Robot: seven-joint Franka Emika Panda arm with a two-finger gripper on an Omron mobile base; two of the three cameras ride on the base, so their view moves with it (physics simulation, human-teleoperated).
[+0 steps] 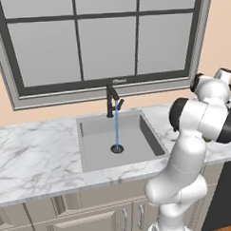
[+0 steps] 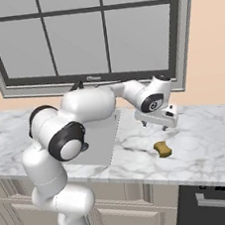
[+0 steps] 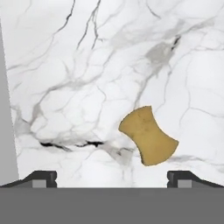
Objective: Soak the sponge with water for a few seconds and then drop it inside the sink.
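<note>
The sponge (image 2: 163,149), a small yellow block with an olive-brown top (image 3: 148,135), lies flat on the white marble counter to the right of the sink (image 1: 97,146). My gripper (image 2: 154,125) hangs open a short way above the counter, just behind and above the sponge, with nothing between its fingers. In the hand view its tips (image 3: 111,179) stand wide apart, with the sponge ahead and slightly right of centre. A thin light-blue stream of water (image 1: 117,124) falls from the black faucet (image 1: 110,101) onto the round drain (image 1: 117,148). The basin's edge (image 3: 6,109) shows as a grey strip at the left.
The marble counter (image 1: 33,154) runs along both sides of the sink. A large window (image 1: 104,37) fills the wall behind the faucet. Cabinet fronts (image 1: 93,223) sit below, and a dark appliance (image 2: 216,206) stands under the counter at the right.
</note>
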